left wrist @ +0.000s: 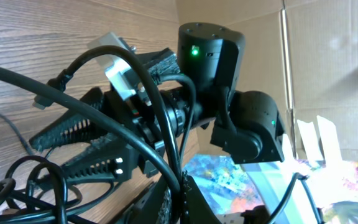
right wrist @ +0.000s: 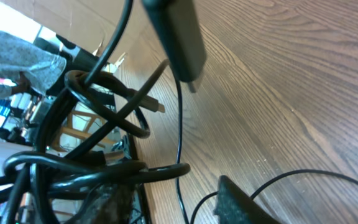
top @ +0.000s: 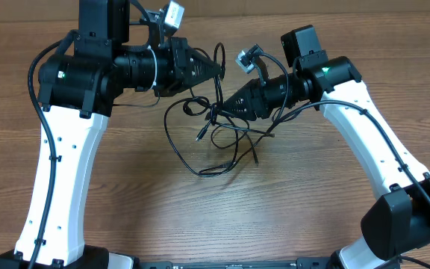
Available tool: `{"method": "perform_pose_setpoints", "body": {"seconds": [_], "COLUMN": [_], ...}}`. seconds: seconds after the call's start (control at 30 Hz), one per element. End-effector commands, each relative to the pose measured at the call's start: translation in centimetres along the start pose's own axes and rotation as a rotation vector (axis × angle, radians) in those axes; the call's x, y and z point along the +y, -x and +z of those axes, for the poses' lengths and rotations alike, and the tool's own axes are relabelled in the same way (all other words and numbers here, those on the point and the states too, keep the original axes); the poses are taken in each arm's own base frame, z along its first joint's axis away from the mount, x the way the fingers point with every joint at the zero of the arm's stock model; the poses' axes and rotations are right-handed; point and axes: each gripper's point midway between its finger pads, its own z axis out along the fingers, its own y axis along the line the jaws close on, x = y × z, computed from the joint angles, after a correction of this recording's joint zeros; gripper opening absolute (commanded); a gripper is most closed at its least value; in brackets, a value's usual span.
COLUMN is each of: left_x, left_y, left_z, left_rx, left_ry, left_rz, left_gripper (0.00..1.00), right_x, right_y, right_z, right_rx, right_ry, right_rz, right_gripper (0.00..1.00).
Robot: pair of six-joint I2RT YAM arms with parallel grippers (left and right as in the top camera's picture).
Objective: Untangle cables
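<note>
Several thin black cables [top: 226,128] are hanging bunched in a loose knot above the worktop [top: 163,217]. The knot is touching the tip of the right end effector [top: 221,112], and long slack loops are trailing away from that tip over the wood. In the left wrist view its fingers [left wrist: 67,127] are standing apart, with strands running between and around them. We are not able to tell whether they are pressing on any strand. Just beside it, nearly tip to tip, the left end effector [top: 216,69] is sitting closed together. We are judging it to be clamped on one strand, since a cable is rising in a loop right at its tip and running down between its own fingers in its wrist view.

We are expecting these cables to handle as very light and floppy. They are holding no shape, so any pull will be dragging the whole bundle along unless something is pinning the rest. Their round jackets are looking smooth, so a pinch may be sliding along the strand. They are not looking fragile, though a hard tug would be tightening the crossings.

The plugs [right wrist: 176,37] are the stiff parts. One is hanging close to the right end effector, and another is hanging in the air near its tip. We are judging the best hold to be just behind a plug, where the thicker body is stopping any slip, before feeding that end back out through the loops.
</note>
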Motion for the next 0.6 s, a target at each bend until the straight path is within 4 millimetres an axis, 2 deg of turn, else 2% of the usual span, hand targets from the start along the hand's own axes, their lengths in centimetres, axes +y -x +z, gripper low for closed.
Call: {"method": "perform_pose_setpoints", "body": {"seconds": [0.0, 0.2, 0.33, 0.5, 0.57], "left_x": [-1.6, -1.9, -2.0, -2.0, -2.0], "left_y": [-0.4, -0.5, -0.6, -0.5, -0.5], "left_z": [-0.8, -0.8, -0.8, -0.8, -0.8], "left_rx": [0.0, 0.011, 0.013, 0.012, 0.012], "left_ry": [-0.049, -0.064, -0.067, -0.068, -0.068], "left_rz": [-0.02, -0.038, -0.045, -0.043, -0.043], "left_gripper": [0.04, 0.04, 0.04, 0.04, 0.04], "right_x": [0.5, 1.5, 1.8, 2.4, 2.4], "right_y": [0.1, 0.8, 1.1, 1.3, 1.3], "right_z": [0.0, -0.1, -0.1, -0.2, -0.2], "right_rx": [-0.005, -0.035, -0.047, -0.058, -0.058], "right_ry": [0.02, 0.077, 0.094, 0.129, 0.13], "right_rz": [-0.035, -0.068, -0.085, -0.095, -0.095], "right_gripper": [0.34, 0.29, 0.18, 0.11, 0.04]}}
